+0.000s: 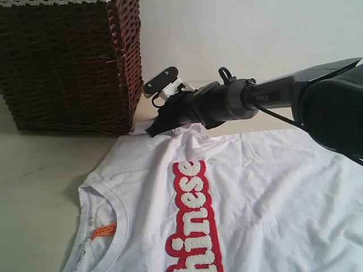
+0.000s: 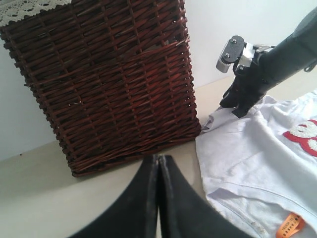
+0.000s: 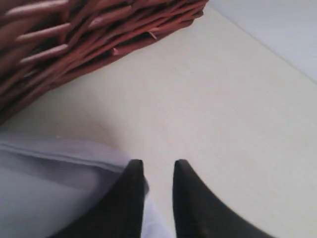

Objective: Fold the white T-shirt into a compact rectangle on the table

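One shirt (image 1: 272, 187) lies face up on the table (image 1: 34, 187) in the exterior view, red-edged letters showing. Its far sleeve edge ends just beside the foot of the basket (image 1: 68, 62). Bare table lies open to the left of the collar. The right arm reaches in from the right and slants down, with its gripper (image 1: 152, 131) at that sleeve edge.

From the left wrist, we see the left gripper (image 2: 158, 163) over bare table in front of the basket, fingers pressed together on nothing, with the shirt's shoulder edge near.

From the right wrist, we see the right fingers a little apart, with table showing between the tips. The sleeve hem lies against one finger; we cannot tell whether cloth is caught. Open table runs ahead, and the basket's base is near.
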Motion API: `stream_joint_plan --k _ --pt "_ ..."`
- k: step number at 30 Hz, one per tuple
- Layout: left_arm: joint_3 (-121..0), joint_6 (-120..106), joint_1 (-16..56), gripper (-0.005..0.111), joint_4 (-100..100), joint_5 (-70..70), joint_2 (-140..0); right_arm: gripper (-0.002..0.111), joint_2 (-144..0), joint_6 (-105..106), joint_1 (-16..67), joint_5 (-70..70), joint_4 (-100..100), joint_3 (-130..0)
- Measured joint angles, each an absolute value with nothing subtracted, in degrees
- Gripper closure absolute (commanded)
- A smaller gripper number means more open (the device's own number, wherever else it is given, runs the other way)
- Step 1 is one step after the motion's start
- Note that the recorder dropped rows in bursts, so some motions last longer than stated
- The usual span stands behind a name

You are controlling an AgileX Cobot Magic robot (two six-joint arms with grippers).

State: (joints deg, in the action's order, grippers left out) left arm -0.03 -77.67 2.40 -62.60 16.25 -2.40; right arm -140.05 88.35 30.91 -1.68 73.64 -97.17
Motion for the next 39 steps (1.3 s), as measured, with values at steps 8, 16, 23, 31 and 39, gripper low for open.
stream_joint_plan --k 8,16,23,31,39 --pt "-0.03 -77.67 2.40 0.107 -62.60 16.25 -2.40 0.108 -140.13 88.25 28.67 -8.68 71.65 -98.53" --pt "-0.03 -77.67 2.40 0.107 -62.60 16.25 -2.40 0.108 -139.71 88.25 25.64 -4.39 71.25 -99.34" --pt "-0.03 -77.67 2.40 0.107 -62.60 16.25 -2.40 0.108 -135.94 86.39 25.52 34.53 60.24 -99.50" --pt "-0.03 -77.67 2.40 0.107 -62.60 16.25 -2.40 0.108 -137.50 75.31 27.06 49.12 39.84 -98.21" --pt "-0.03 -77.67 2.40 0.107 -62.60 16.25 -2.40 0.108 -135.88 78.26 26.86 57.24 36.34 -94.11"
